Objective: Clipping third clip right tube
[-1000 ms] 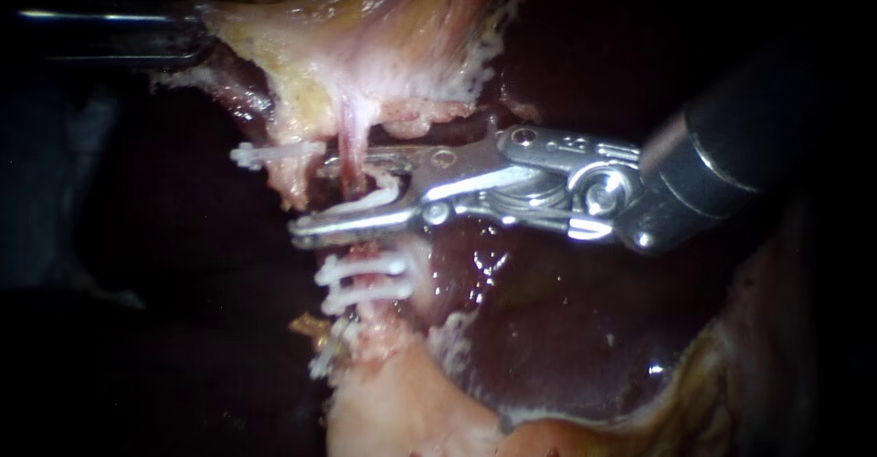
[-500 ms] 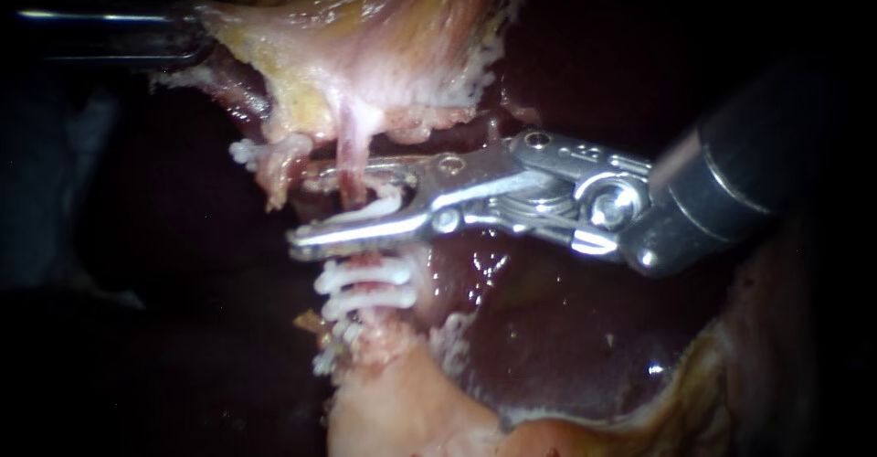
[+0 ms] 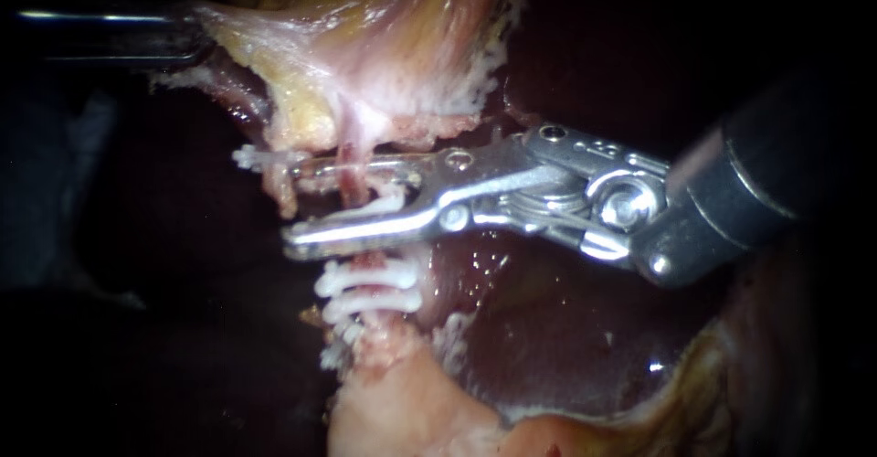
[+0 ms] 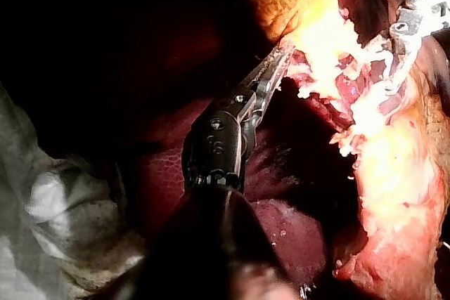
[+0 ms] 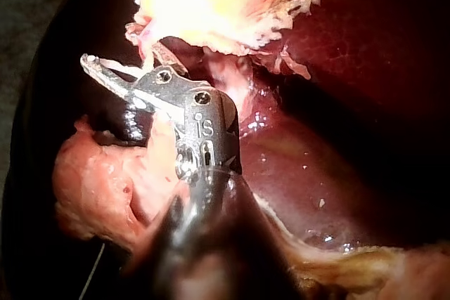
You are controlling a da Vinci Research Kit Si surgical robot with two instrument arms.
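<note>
The right instrument's pincer point(image 3: 292, 199) is held spread around the tube point(image 3: 351, 187). The white third clip point(image 3: 376, 206) is carried between its two halves and touched by both. One leg is seen along the lower half, and the white tip past the upper half is a separate clip, seated on the neighbouring tissue. The tube is crossed by the pincer, so it lies inside the open clip, not beside it. The clip is judged not yet squeezed shut, so closing and release are left to be done. Just under the pincer, two seated clips point(image 3: 365, 279) are seen close together on the same tube. Beyond them the dark liver point(image 3: 548, 329) is seen. Above, the pale tissue point(image 3: 301, 64) is pinched and drawn taut by the left instrument's pincer point(image 4: 281, 57).
</note>
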